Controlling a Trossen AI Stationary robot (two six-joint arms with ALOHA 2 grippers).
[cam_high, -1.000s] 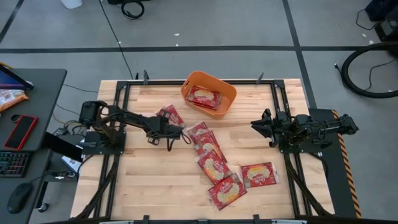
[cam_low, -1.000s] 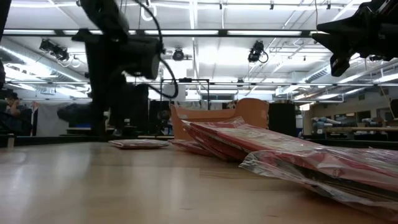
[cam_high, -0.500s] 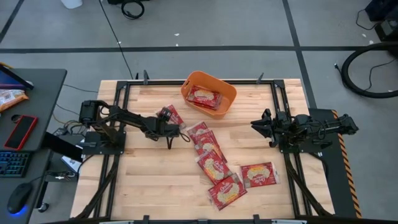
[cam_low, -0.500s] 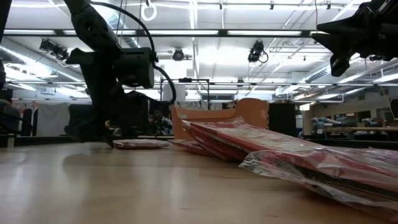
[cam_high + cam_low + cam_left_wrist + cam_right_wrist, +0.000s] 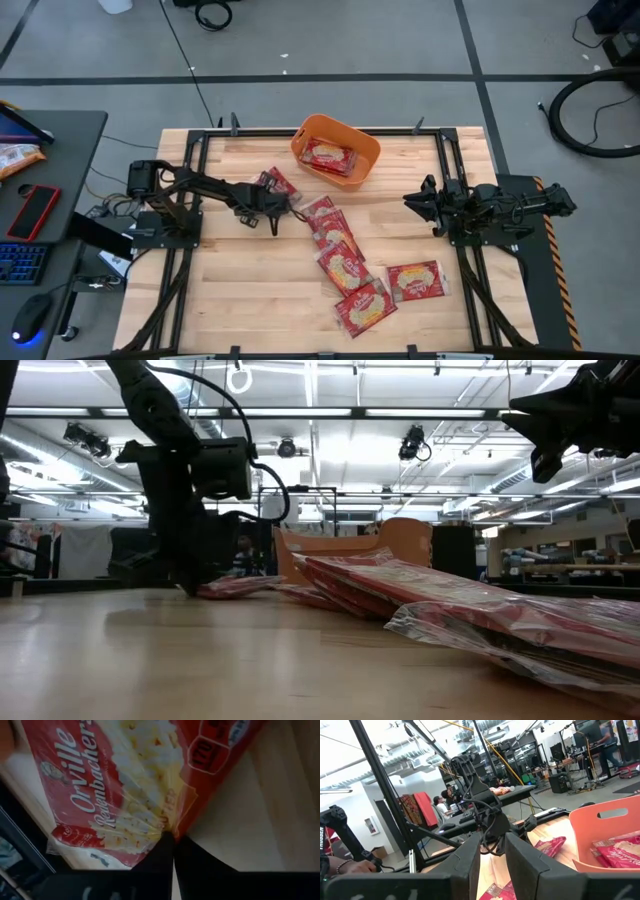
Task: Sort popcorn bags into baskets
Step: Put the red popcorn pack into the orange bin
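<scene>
High view: left tool (image 5: 268, 197) has come down and closed on the lone popcorn bag (image 5: 275, 185), tilting it off the table (image 5: 240, 280); basket (image 5: 310, 132) next. Right tool (image 5: 420, 200) waits, slightly open

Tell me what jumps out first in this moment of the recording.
The orange tub at the table's far edge stands out, with red popcorn bags already inside. Below it a chain of red bags trails down the middle of the table. The left gripper has its fingers shut on the edge of another bag near the tub, while the right gripper waits at the table's right side, open.
</scene>
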